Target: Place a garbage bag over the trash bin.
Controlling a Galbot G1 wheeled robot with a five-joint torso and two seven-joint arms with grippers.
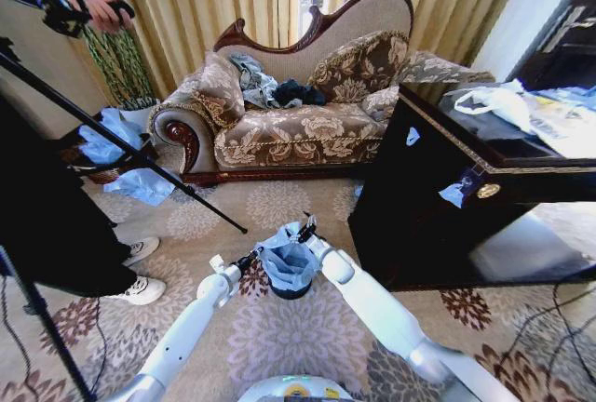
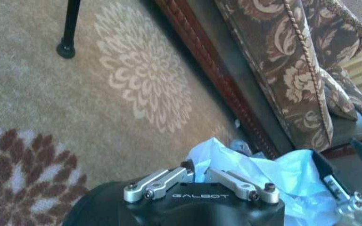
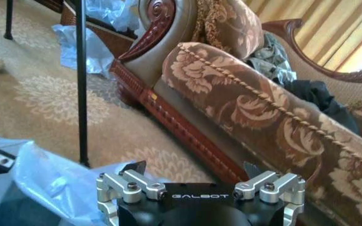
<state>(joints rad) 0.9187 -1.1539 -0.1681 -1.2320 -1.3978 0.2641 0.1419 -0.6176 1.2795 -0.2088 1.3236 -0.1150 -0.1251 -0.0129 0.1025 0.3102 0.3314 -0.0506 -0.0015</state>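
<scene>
On the patterned carpet (image 1: 279, 328) just ahead of the robot, between the sofa (image 1: 298, 132) and the dark table (image 1: 438, 197), stands the trash bin (image 1: 290, 288), upright, its long axis vertical and its mouth facing up. The garbage bag (image 1: 287, 258) sits in and over that mouth, its pale blue film bunched above the rim and its opening also turned upward (the black wall shows only low down, under the plastic). Both arms meet at the bin from opposite sides, which looks like a way to spread the bag's edge outward and draw it down around the rim. The left pincer (image 1: 250, 260) is at the bag's left edge, its fingers (image 2: 190, 172) drawn close together against the film, apparently pinching it. The right pincer (image 1: 305, 231) is at the far right edge, its fingers (image 3: 134, 168) standing wide apart, nothing between them.
</scene>
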